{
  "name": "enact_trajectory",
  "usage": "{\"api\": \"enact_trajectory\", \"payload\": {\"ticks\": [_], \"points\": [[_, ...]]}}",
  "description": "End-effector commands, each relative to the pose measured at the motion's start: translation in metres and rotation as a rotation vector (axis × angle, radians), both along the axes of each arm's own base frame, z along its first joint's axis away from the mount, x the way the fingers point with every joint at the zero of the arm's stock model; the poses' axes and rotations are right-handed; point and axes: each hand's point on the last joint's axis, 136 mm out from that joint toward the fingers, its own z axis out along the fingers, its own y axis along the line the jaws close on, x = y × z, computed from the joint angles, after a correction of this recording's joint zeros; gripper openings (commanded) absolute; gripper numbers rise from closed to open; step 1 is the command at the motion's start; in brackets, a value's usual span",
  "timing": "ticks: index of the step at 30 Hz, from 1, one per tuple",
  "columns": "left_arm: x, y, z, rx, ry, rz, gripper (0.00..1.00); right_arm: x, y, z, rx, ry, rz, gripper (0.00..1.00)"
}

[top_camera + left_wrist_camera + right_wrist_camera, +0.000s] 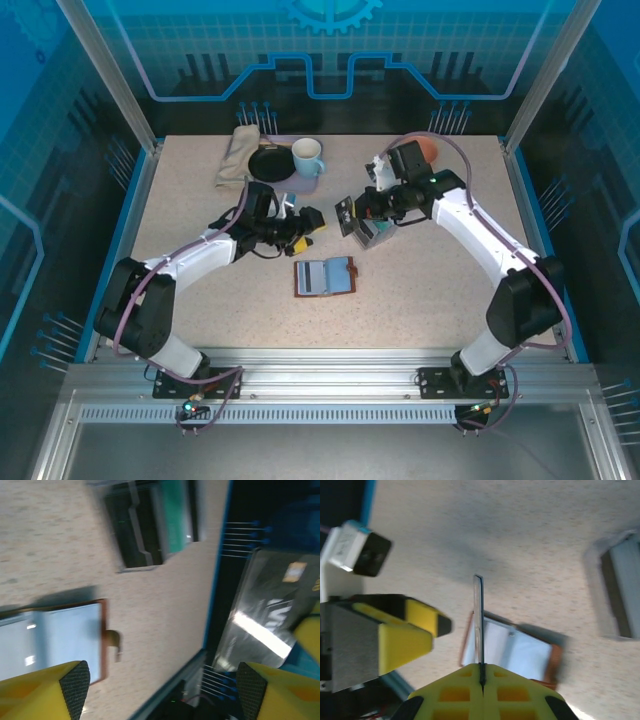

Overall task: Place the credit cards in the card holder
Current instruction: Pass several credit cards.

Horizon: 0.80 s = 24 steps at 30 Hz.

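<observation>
Your right hand (481, 669) clamps one light, stiff, slippery credit card (478, 620) by its lower edge, upright above the open card holder (522, 655) toward the desk's (440, 290) six o'clock; your left hand (160, 682), wide open, could steady its free end.

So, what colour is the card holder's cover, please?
Brown; the card holder shows clearest in top external view.

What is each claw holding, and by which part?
Right claw pinches a thin black plastic card by one edge; left claw is open, holding nothing.
</observation>
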Motion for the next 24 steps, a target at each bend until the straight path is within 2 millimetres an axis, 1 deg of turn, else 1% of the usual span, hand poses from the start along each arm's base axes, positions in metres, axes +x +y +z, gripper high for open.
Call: {"api": "enact_trajectory", "payload": {"ticks": [1,4,7,8,9,11,13,17,18,20,22,23,24], "points": [[0.013,-0.019,0.051,-0.185,-0.073,-0.049,0.82,-0.007,0.022,0.035,0.219,0.010,0.035,0.00],[0.015,-0.025,0.064,-0.223,-0.099,-0.075,0.82,-0.008,0.026,0.039,0.264,0.020,0.040,0.00],[0.013,-0.030,0.078,-0.267,-0.134,-0.112,0.76,-0.007,0.028,0.034,0.280,0.037,0.036,0.00],[0.012,-0.030,0.083,-0.277,-0.144,-0.116,0.71,-0.006,0.027,0.032,0.278,0.040,0.030,0.00],[0.011,-0.030,0.086,-0.281,-0.155,-0.121,0.62,-0.005,0.025,0.028,0.273,0.048,0.023,0.00],[0.008,-0.028,0.091,-0.276,-0.170,-0.122,0.49,-0.002,0.020,0.022,0.259,0.056,0.002,0.00],[0.005,-0.027,0.096,-0.275,-0.189,-0.124,0.41,0.001,0.015,0.018,0.262,0.063,-0.023,0.00],[0.003,-0.026,0.101,-0.277,-0.201,-0.125,0.18,0.001,0.019,0.018,0.292,0.079,-0.001,0.01],[0.002,-0.026,0.102,-0.278,-0.201,-0.126,0.13,0.000,0.020,0.019,0.301,0.081,0.008,0.05],[0.002,-0.026,0.104,-0.281,-0.205,-0.126,0.07,-0.002,0.023,0.021,0.320,0.083,0.035,0.14],[0.001,-0.026,0.106,-0.283,-0.209,-0.130,0.06,-0.006,0.027,0.025,0.340,0.089,0.073,0.27],[0.000,-0.026,0.107,-0.285,-0.212,-0.136,0.06,-0.008,0.029,0.026,0.347,0.093,0.094,0.32],[0.000,-0.027,0.107,-0.287,-0.208,-0.141,0.06,-0.010,0.030,0.027,0.352,0.099,0.112,0.36]]}}
